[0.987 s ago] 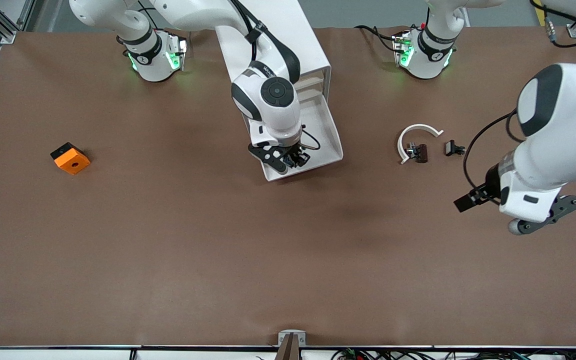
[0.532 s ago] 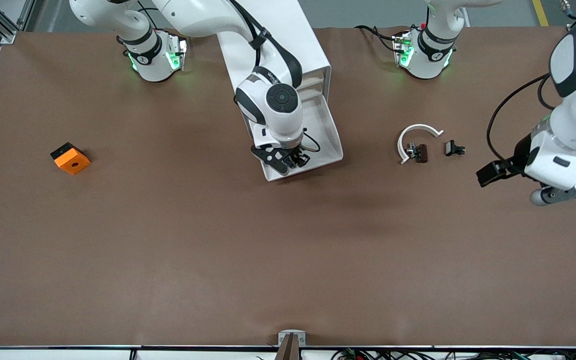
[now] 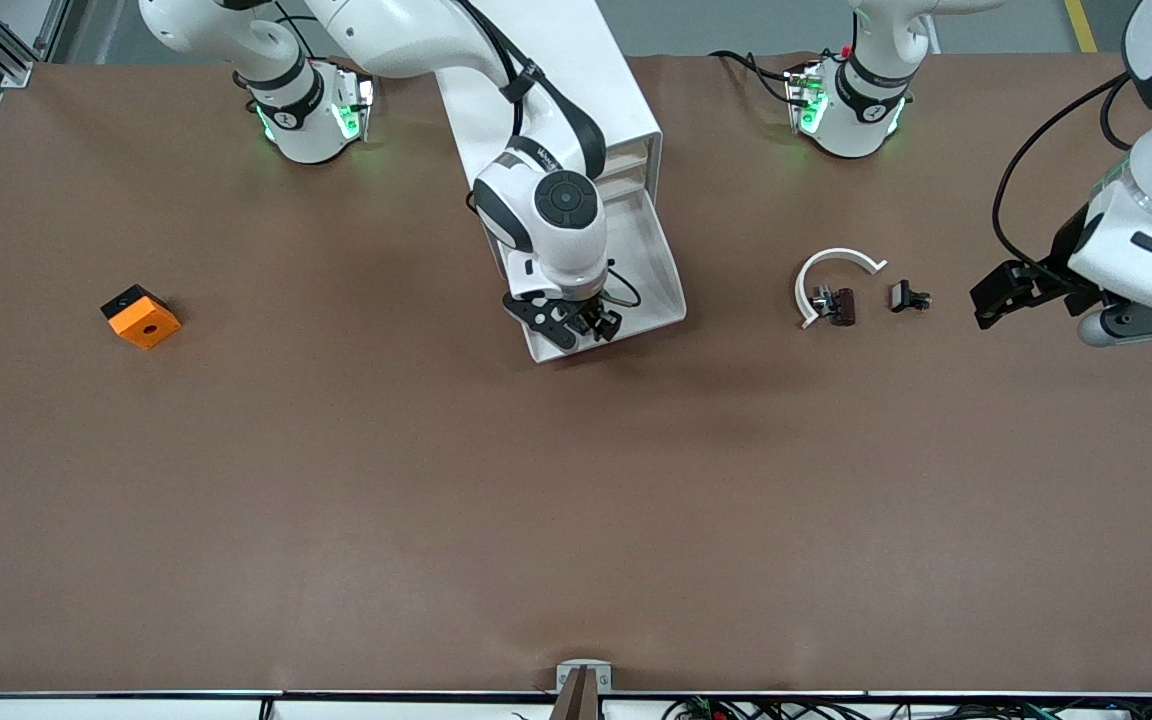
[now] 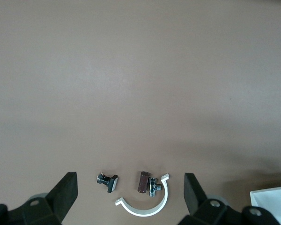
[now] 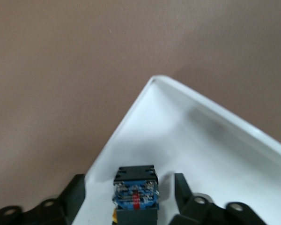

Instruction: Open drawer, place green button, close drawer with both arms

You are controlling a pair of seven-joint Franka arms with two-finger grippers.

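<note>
The button (image 5: 136,192) is in the open drawer (image 3: 661,290), close to the corner of the tray nearest the front camera. It stands between the fingers of the right end effector (image 3: 586,322). Those fingers are spread, with a gap on each side of the part, so nothing is gripped. From the right wrist view it seems to rest on the tray floor, though its underside is hidden.

The button looks small, light and rigid, a blocky body with black and blue faces. Its flat sides are the natural place to pinch it. Its metal contacts look delicate, so I judge that a light squeeze across the body is safer than one across the terminals. Being so light, it could tip or skid on the smooth white tray if a finger brushes it.

The drawer is shallow and low-walled and slides out of the white cabinet (image 3: 576,60). It should move easily when pushed squarely on its front.

The left end effector (image 4: 130,180) hangs spread wide and empty over the table (image 3: 436,500) at the left arm's end. It is over bare surface just beside the black clip pieces (image 3: 908,296) and the white curved band (image 3: 831,262), and that arm waits.

The table is a matte brown sheet, flat and mostly bare. An orange cube (image 3: 141,316) lies well apart toward the right arm's end.
</note>
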